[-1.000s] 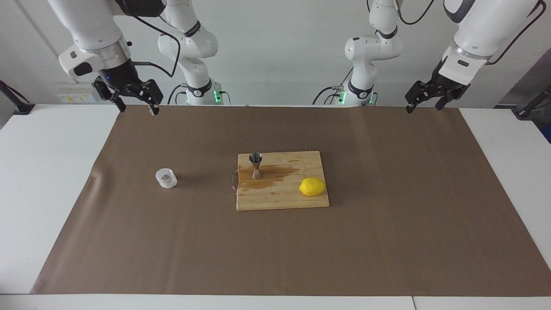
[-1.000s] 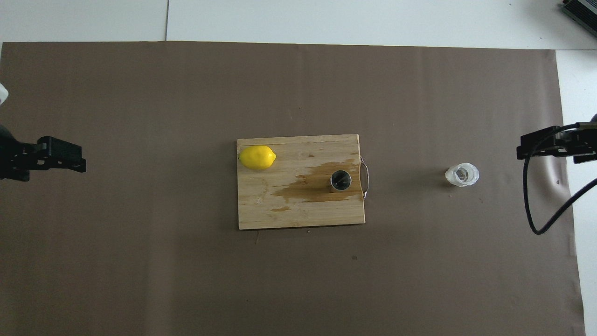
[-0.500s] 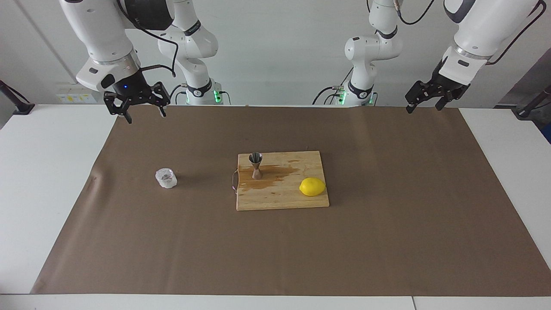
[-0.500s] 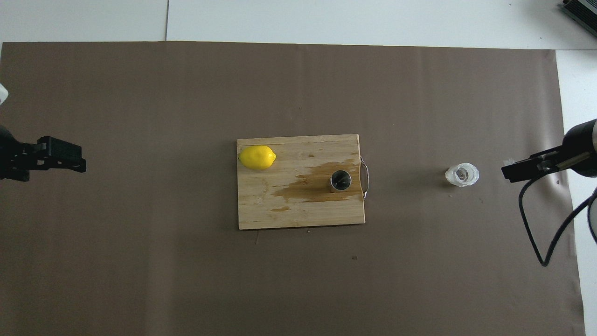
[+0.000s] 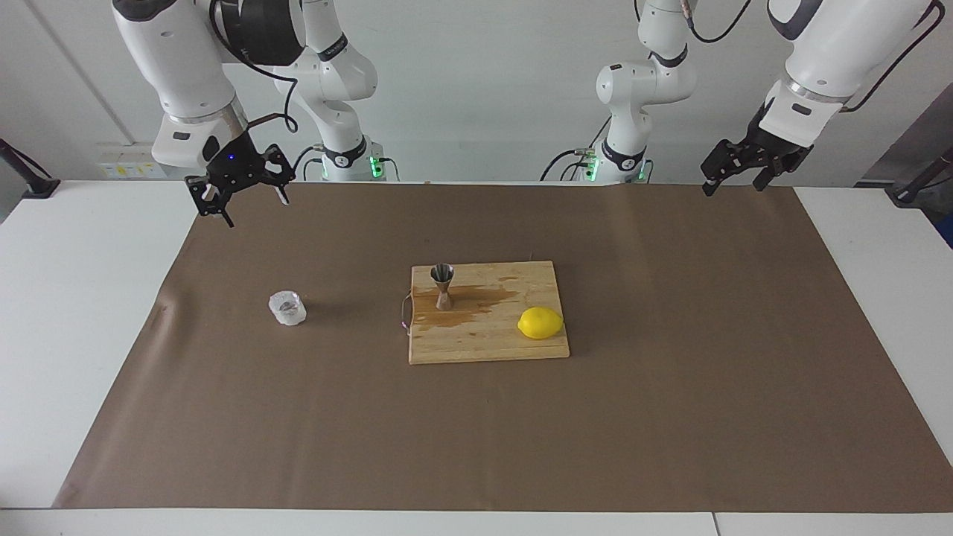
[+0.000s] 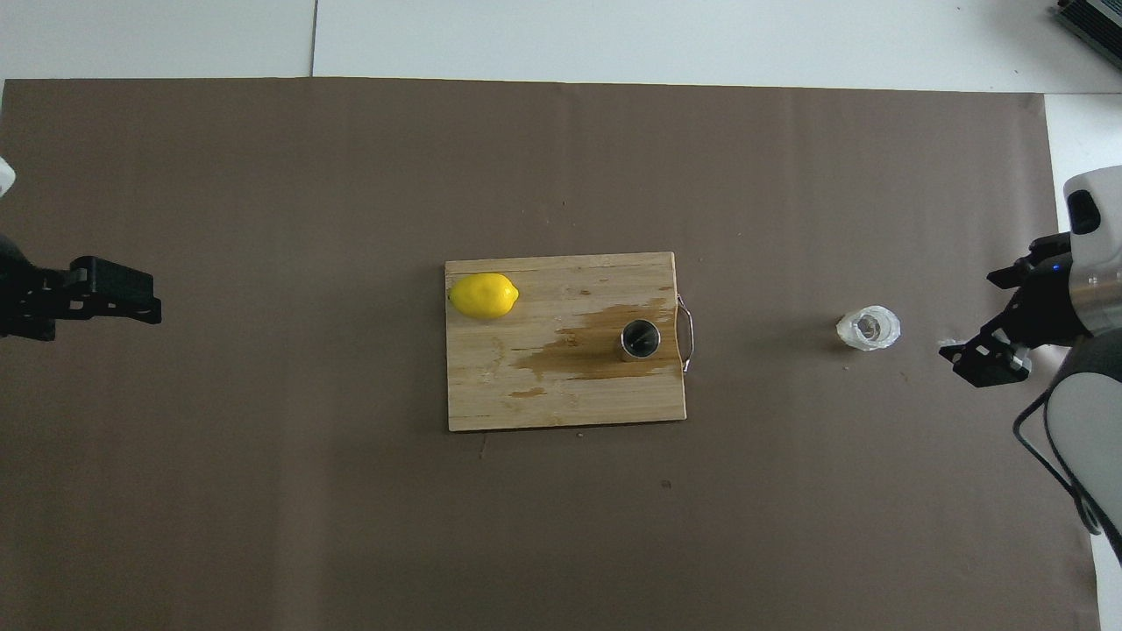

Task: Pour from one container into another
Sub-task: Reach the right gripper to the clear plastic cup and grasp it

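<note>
R gripper (image 5: 246,202) is up in the air over the brown paper mat (image 5: 670,417) at the R arm's end, jaws spread wide, nothing in them. L gripper (image 5: 733,179) hangs over the mat's left end at the L arm's end, also spread, empty, waiting.

Small squat clear faceted glass cup (image 5: 287,308), whitish, stands upright on the mat, about as far from the robots as where the R gripper hangs, well apart from it and untouched. It sits between the R arm's end and the pale wooden cutting board (image 5: 488,350).

Small steel hourglass jigger (image 5: 443,286) stands upright on that board's edge twd the cup, in a brown wet stain; yellow lemon (image 5: 540,323) at the board's other end.

Key relation: R arm is clearly the nearer one to the cup. Cup is round, no long axis, so approach angle looks free. My read: next step is R descending onto the cup; pour not yet begun.
</note>
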`<state>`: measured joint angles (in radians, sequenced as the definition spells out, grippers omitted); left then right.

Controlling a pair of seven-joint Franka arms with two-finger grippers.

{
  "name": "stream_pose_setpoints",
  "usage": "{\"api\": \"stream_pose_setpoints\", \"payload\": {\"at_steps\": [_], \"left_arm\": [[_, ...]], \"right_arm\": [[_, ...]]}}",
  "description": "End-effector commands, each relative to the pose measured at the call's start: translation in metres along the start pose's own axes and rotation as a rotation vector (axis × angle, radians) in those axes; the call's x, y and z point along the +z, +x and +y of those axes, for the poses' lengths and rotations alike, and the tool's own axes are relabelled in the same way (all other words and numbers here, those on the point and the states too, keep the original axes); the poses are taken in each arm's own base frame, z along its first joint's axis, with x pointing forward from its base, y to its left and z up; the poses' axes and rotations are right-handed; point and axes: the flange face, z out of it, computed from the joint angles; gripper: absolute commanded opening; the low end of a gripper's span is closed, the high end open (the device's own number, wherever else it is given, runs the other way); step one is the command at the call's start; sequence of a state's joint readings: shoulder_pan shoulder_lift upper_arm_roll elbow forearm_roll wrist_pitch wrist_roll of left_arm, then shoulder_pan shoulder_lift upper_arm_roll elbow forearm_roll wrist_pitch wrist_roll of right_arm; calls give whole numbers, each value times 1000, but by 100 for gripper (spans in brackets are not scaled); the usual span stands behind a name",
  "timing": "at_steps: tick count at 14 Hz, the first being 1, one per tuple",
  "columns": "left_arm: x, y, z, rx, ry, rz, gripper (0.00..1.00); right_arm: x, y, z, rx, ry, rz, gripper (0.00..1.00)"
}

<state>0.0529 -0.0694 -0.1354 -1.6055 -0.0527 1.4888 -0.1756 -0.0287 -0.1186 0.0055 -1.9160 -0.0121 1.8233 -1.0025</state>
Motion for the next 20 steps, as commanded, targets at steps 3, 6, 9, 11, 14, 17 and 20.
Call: {"api": "stream_pose_setpoints", "payload": {"at_steps": [3,6,9,11,14,17,20], "left_arm": [[-1,-8,-3,-10,-1,-8,100],[-1,-8,-3,-10,-1,-8,100],[-1,-8,-3,-10,-1,-8,100],[-1,-8,-3,-10,-1,-8,100],[-1,-8,-3,-10,-1,-8,100],[-1,-8,-3,-10,-1,-8,100],[-1,-8,-3,-10,-1,-8,100]], "right_arm": [[65,-19,22,-343,18,32,100],[123,-39,42,-437,93,146,100],[153,-39,46,-552,68,167,100],[177,-44,40,-609,64,164,100],[196,-47,42,-635,59,161,100],[209,-61,54,-665,41,205,100],[223,-55,56,-666,25,227,100]]}}
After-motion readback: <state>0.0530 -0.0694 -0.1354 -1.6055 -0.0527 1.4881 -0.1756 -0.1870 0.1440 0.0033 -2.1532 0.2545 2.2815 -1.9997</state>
